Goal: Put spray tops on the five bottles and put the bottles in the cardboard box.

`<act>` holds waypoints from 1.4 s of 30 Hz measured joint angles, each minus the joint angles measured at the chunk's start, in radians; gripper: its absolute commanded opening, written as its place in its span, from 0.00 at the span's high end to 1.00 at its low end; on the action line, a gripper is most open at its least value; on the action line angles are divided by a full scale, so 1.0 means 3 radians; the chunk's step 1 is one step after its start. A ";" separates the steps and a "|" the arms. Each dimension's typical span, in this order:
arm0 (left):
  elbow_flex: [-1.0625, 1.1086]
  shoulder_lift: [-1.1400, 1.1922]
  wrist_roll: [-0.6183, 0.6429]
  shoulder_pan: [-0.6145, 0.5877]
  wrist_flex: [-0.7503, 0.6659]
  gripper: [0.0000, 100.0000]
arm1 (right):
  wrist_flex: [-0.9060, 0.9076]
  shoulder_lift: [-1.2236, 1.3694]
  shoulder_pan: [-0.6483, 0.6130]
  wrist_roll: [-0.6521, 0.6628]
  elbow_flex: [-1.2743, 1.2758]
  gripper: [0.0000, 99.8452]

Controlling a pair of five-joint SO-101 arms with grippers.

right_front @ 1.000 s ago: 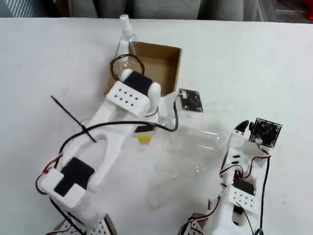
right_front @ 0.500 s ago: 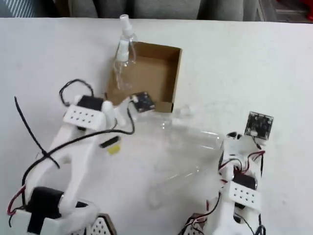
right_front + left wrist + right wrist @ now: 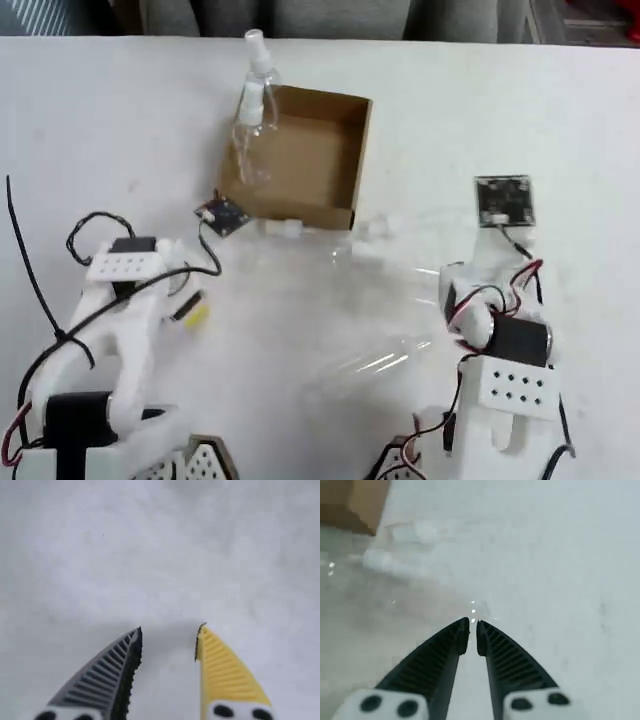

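The left gripper point(image 3: 167, 632), fingers apart, hangs over the white table point(image 3: 150, 540). The right gripper point(image 3: 472, 630) has its tips pressed together, holding nothing. Two spray-topped bottles point(image 3: 248, 120) stand at the cardboard box's point(image 3: 312, 165) far corner, seemingly inside it.

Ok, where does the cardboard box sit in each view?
High view: cardboard box at upper centre of the white table.
Left wrist view: white table ahead of the left claw.
Right wrist view: box corner beyond the right claw, cut by the frame edge.
Shared landmark: the white table.
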 measured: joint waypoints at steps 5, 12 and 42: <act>0.0000 0.0000 0.0020 -0.0005 -0.0005 0.82 | 0.0793 0.0000 -0.0568 0.0184 -0.0261 0.98; 0.0000 0.0000 0.0020 -0.0005 -0.0005 0.82 | 0.1038 -0.0005 -0.1095 -0.0471 -0.0128 0.98; 0.0010 0.0000 0.0020 -0.0005 -0.0010 0.82 | 0.0660 0.2030 0.0476 0.2015 -0.0153 0.98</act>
